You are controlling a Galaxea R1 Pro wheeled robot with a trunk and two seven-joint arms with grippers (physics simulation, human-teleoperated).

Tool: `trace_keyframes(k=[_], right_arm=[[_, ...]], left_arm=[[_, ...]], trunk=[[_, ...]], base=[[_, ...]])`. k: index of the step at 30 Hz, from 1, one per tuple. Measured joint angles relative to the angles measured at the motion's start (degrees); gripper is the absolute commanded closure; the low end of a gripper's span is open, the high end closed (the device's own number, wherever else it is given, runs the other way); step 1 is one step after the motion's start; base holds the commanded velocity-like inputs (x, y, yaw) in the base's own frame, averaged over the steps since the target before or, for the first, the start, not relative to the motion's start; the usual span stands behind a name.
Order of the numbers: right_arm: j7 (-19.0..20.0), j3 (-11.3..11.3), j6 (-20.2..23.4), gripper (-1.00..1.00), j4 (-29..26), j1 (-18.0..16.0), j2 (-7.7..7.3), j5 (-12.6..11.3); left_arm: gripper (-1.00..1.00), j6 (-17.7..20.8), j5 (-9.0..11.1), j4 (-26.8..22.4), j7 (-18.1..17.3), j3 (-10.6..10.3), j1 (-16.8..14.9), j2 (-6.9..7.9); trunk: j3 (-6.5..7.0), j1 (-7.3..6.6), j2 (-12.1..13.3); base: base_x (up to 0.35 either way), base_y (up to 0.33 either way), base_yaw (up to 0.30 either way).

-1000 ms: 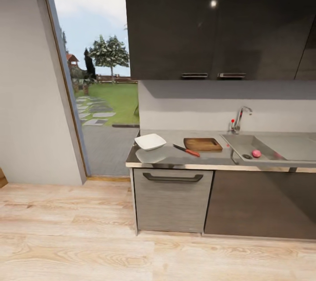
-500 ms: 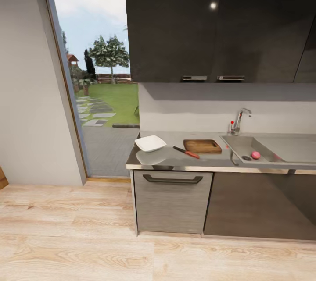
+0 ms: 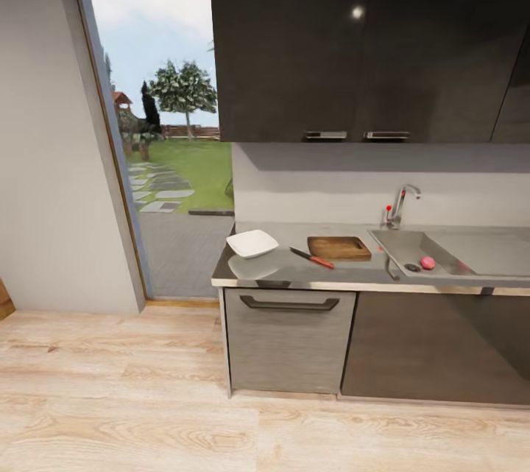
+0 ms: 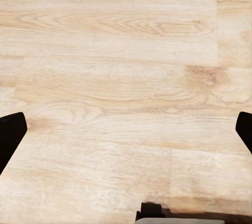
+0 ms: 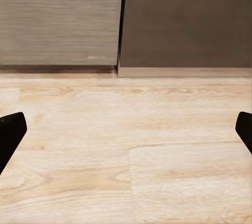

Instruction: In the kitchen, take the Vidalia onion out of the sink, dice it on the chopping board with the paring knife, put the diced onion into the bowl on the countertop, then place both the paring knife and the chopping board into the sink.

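Small pink roundish Vidalia onion [image 3: 428, 262] in the rectangular steel sink [image 3: 471, 247], brown wooden chopping board [image 3: 338, 247] beside red-handled paring knife [image 3: 311, 258] and white square bowl [image 3: 252, 243] on the grey glossy countertop [image 3: 294, 271], left gripper [image 4: 126, 129] and right gripper [image 5: 126, 129] spread wide over pale wooden floor [image 3: 110, 391].

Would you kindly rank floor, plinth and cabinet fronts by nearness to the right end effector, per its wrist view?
1. Floor, just beneath the right end effector.
2. Plinth and cabinet fronts, ahead past the floor: too close to rank.
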Motion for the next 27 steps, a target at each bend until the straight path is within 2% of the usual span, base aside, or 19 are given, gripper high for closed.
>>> trace_keyframes(k=[27], right_arm=[[0.0,0.0,0.0,-1.0,0.0,0.0,0.02,0.0]], left_arm=[[-1.0,0.0,0.0,0.0,0.0,0.0,0.0,0.0]], trunk=[[4.86,-5.94,10.9]], base=[[0.0,0.0,0.0]])
